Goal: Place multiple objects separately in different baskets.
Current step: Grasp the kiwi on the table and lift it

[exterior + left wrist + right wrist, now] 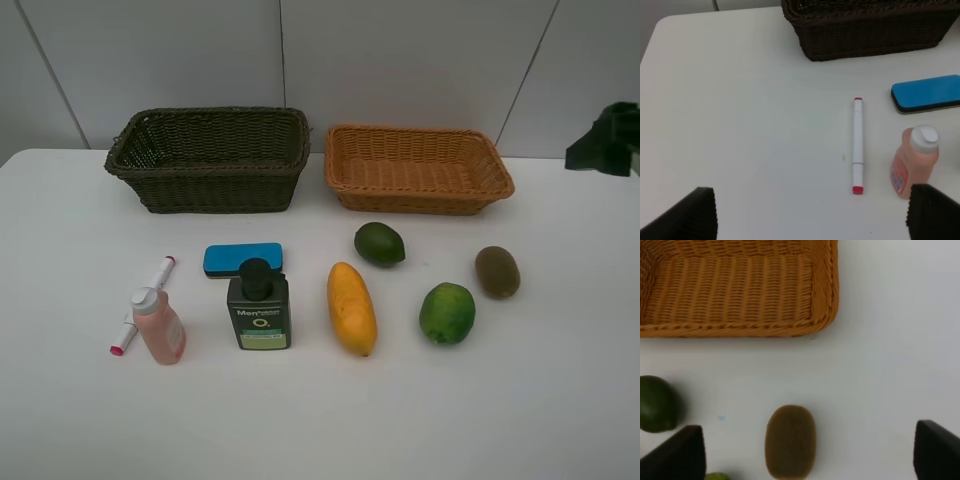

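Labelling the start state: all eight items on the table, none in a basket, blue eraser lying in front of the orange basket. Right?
Not quite. The blue eraser lies in front of the dark basket, not the orange basket, just behind the pump bottle. The exterior high view shows this. The rest holds.

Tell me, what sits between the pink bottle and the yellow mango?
The dark green pump bottle sits between the pink bottle and the yellow mango, touching neither. The exterior high view shows this.
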`<move>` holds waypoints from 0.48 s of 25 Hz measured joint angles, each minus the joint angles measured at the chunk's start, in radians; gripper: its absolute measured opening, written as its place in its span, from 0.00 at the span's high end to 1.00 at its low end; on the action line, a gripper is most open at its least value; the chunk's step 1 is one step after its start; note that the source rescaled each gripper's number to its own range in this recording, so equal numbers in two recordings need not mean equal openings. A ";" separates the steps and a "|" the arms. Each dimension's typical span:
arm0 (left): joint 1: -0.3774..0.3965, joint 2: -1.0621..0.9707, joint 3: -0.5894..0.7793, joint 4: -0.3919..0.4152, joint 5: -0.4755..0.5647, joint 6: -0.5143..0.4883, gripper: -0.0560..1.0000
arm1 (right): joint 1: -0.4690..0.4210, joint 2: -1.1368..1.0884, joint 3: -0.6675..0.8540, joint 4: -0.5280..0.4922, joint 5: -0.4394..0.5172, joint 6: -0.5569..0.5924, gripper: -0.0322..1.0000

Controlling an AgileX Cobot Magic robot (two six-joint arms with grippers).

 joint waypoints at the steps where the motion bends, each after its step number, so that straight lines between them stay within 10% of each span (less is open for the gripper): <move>1: 0.000 0.000 0.000 0.000 0.000 0.000 0.00 | 0.000 0.039 -0.011 0.012 -0.013 0.000 0.00; 12: 0.000 0.000 0.000 0.000 0.000 0.000 0.00 | 0.000 0.443 -0.029 0.012 -0.141 -0.001 0.00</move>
